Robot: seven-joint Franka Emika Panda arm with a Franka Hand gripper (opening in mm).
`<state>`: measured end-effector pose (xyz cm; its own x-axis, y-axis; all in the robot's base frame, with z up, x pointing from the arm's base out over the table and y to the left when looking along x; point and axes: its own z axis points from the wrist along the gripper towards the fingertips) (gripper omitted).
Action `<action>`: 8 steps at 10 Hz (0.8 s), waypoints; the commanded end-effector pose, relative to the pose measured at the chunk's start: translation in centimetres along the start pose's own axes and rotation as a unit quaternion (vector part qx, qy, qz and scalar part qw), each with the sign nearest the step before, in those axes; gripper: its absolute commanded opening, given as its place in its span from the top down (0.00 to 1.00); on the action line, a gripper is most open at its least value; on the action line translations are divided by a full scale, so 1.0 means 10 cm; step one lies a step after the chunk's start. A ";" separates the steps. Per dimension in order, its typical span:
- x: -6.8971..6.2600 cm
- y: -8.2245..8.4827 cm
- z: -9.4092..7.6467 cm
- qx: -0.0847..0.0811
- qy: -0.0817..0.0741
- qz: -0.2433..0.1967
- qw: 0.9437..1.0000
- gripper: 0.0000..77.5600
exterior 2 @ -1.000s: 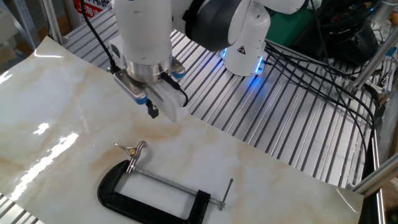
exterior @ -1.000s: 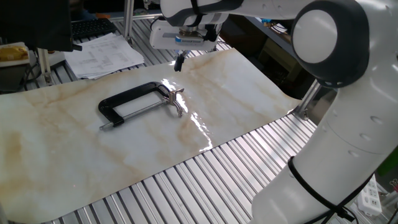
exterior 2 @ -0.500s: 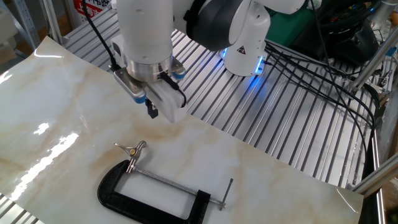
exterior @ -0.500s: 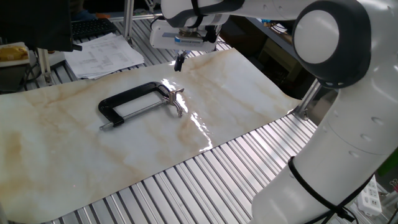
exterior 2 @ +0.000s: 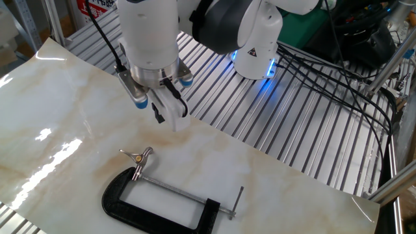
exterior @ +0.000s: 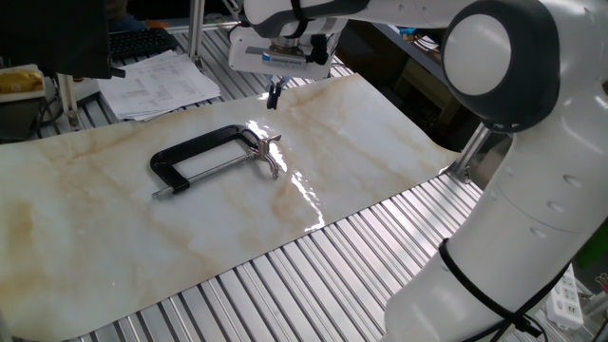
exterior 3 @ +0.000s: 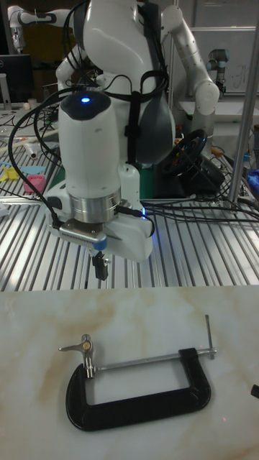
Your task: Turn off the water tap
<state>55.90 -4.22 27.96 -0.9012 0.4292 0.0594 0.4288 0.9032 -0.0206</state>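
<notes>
Water tap (exterior 3: 84, 349) lies flat on the marbled worktop (exterior 3: 43, 402), joined to the screw end of the black C-clamp (exterior 3: 137, 399). Gripper (exterior 3: 100, 267) hangs above and just behind it, clear of contact, fingers pressed together on nothing.

Robotics lab: second robot arm (exterior 3: 191, 50), cables (exterior 2: 338, 71), monitor (exterior 3: 14, 72).

A ribbed metal worktop (exterior: 275, 285) carries a glossy marble-patterned sheet (exterior: 114, 237). On the sheet, left of frame centre, lies a black C-clamp (exterior: 195, 150); papers (exterior: 157, 81) lie upper left.
</notes>
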 end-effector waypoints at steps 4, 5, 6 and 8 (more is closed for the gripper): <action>-0.01 0.00 -0.01 -0.005 0.001 -0.010 1.000 1.00; -0.01 0.00 -0.01 -0.007 0.002 -0.007 1.000 1.00; -0.04 0.01 0.03 -0.007 0.001 -0.007 1.000 1.00; -0.18 -0.02 0.12 -0.009 -0.002 -0.014 1.000 1.00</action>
<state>56.06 -4.24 27.77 -0.9067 0.4166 0.0655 0.4170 0.9089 -0.0069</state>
